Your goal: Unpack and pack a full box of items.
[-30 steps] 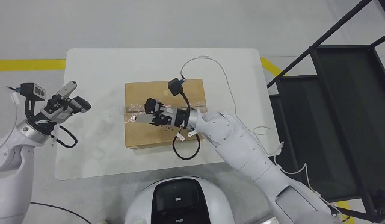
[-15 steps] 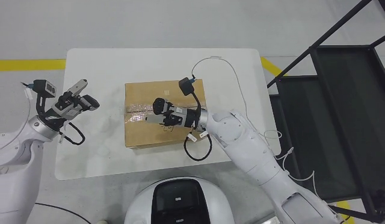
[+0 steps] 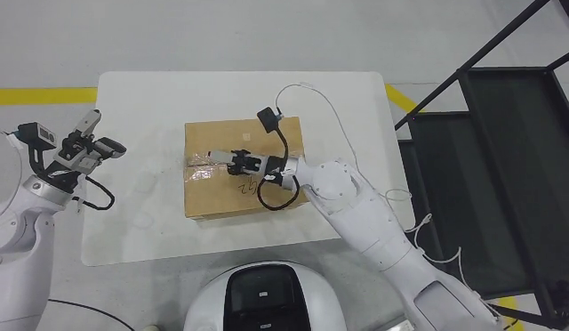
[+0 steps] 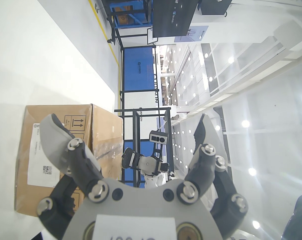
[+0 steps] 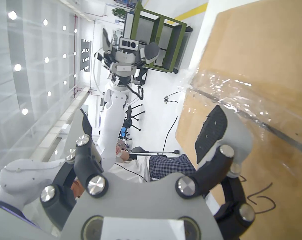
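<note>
Two tools are in play, both released. The right tool point(image 3: 218, 157) hangs with its fingers spread above a brown cardboard box point(image 3: 213, 135), which sits directly beneath it on the smooth white table point(image 3: 142, 100). The box is flat-topped and rectangular, and its flaps are closed under a strip of clear tape point(image 5: 241, 91).

The right wrist view brings out the tape's glossy, wrinkled surface over the dark seam. One ribbed black pad point(image 5: 211, 128) sits close over the tape, though I cannot tell whether it touches. Behind that finger is a black pen scribble point(image 5: 261, 198) on the matte cardboard.

The left tool point(image 3: 100, 135) is held at the table's edge with its grey curved fingers wide apart, and the box is ahead of it, well apart. Its wrist view gives the box's side face, with a white paper label point(image 4: 38, 156).
</note>
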